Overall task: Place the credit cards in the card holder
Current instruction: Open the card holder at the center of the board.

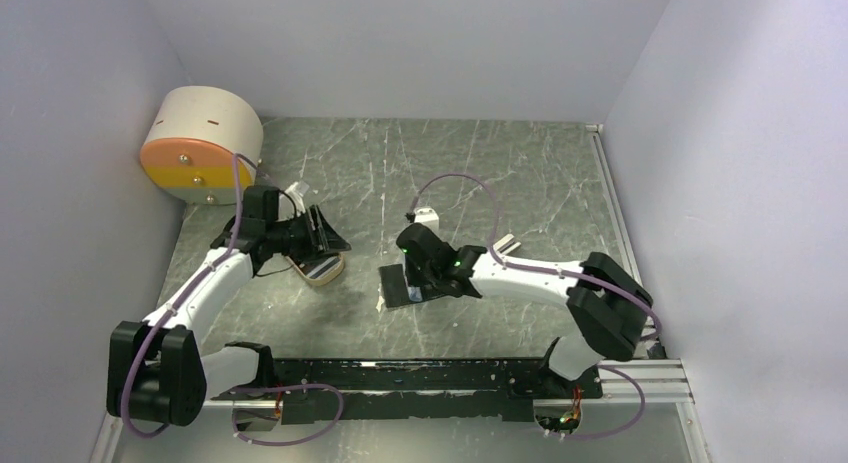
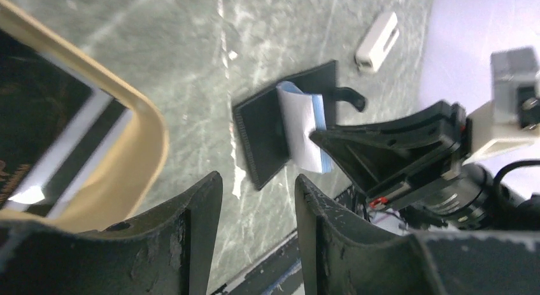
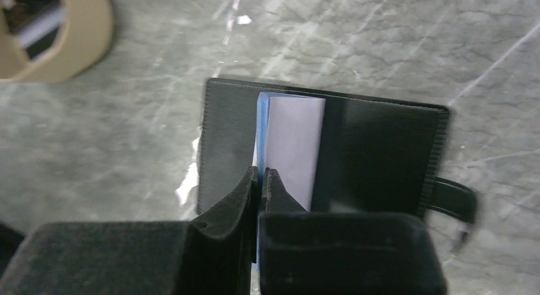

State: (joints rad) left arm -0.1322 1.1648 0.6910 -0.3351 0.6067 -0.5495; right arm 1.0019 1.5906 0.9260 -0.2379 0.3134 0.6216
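Right claw (image 3: 261, 178) is clamped shut on the thin edge of the blue-grey pocket flap (image 3: 296, 142) — in my wrist view the blue sheet runs right between my fingertips. The card holder (image 3: 382, 155) lies open and flat on the table (image 3: 382, 40). Its black ribbed leaves spread to either side of the flap, and a strap tab pokes out from one edge.

As I read it, the step in hand is opening that pocket so a card can slide in. To do it well I'd lift gently, just enough to make a mouth. Pull too hard and I reckon the whole light wallet comes up with me, or skids on the slick stone-patterned top. I'd stay pinched at the very edge too, so my fingers don't block the slot.

Left claw (image 2: 258, 180) stands parted with nothing between its fingers. From above it sits to the left of the card holder, just beside the beige tray (image 2: 149, 136). The credit cards (image 2: 57, 136) lie inside that tray — near the card holder but clear of it, and I see none in a pocket yet.

The top card shows a dark face with whitish bands, glossy and very thin, lying flat behind the tray's raised rim. That looks awkward to pinch, so I'd come in at an edge, not from flat above.
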